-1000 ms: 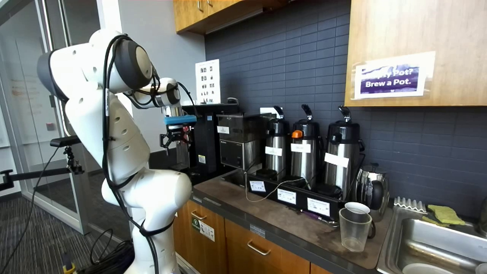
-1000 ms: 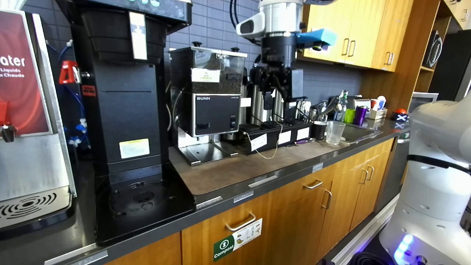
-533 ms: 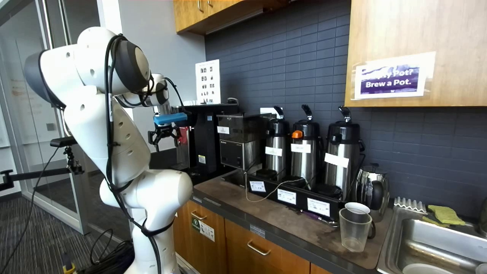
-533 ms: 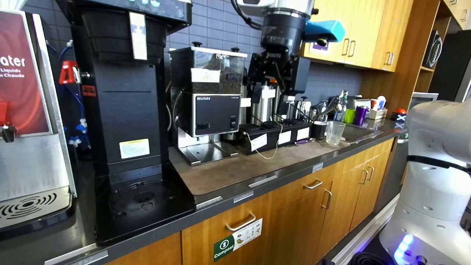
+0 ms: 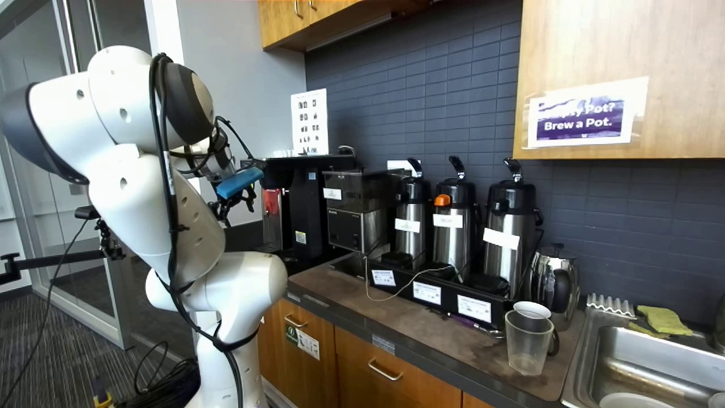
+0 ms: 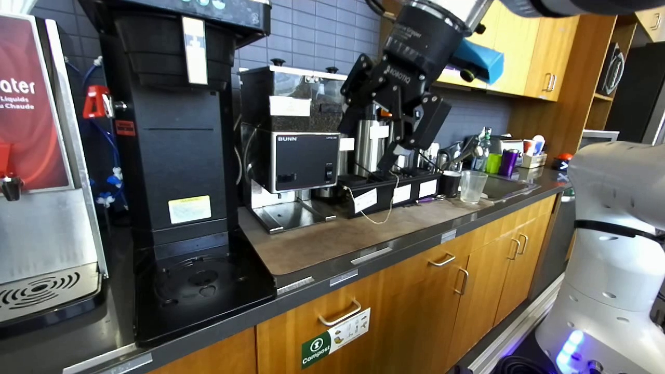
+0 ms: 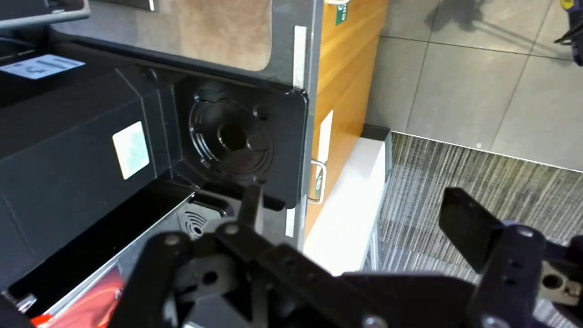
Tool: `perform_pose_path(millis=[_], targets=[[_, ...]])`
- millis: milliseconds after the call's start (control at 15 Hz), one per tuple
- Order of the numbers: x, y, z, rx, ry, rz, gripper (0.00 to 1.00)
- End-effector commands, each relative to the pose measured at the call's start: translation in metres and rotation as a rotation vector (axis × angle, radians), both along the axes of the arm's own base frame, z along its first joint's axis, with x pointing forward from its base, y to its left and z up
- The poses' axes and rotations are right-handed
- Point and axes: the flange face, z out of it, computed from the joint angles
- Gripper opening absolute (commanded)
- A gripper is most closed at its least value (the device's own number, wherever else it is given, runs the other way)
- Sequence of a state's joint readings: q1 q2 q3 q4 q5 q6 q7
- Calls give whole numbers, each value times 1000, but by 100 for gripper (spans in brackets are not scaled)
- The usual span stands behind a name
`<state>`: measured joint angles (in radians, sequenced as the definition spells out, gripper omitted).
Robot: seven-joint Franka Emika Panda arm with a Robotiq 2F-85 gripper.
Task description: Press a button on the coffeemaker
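I'm watching the black coffeemaker (image 6: 182,176), which is standing on the table (image 6: 322,272) between the red-fronted water dispenser (image 6: 47,171) and the BUNN coffee grinder (image 6: 306,161). Its flat top (image 6: 244,19) is jutting out over the ringed base plate (image 7: 282,141), and a row of round teal marks (image 6: 203,2) is showing at the very edge of an exterior view.

From here I'm keeping my hands on the controls while the white arm (image 5: 141,209) is bearing the pincer (image 7: 357,214) in midair, apart from the coffeemaker. In an exterior view the pincer is slanting, its tips pointing down and to the coffeemaker's side. On the wrist feed I'm seeing its two fingers (image 7: 469,228) standing wide apart and gripping nothing; the wooden cabinet (image 7: 346,68) and the striped carpet (image 7: 423,182) are showing beyond them.

Farther along the table, three steel pump pots (image 5: 447,241) are standing at the black rack (image 5: 448,297), and a clear cup (image 5: 527,343) is sitting near the sink (image 5: 586,345).
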<state>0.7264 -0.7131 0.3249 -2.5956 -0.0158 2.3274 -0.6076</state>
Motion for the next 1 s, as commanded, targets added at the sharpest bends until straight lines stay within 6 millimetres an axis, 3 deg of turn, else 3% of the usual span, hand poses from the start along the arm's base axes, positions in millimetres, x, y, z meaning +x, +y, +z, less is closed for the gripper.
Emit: perform_pose_path(millis=[0,467,933], targets=[[-5,-7,-8,7,-171,34,100],[29,-22,-11,-8,-389,-17,100],[25,-16,-10,-6,-334,7,100]])
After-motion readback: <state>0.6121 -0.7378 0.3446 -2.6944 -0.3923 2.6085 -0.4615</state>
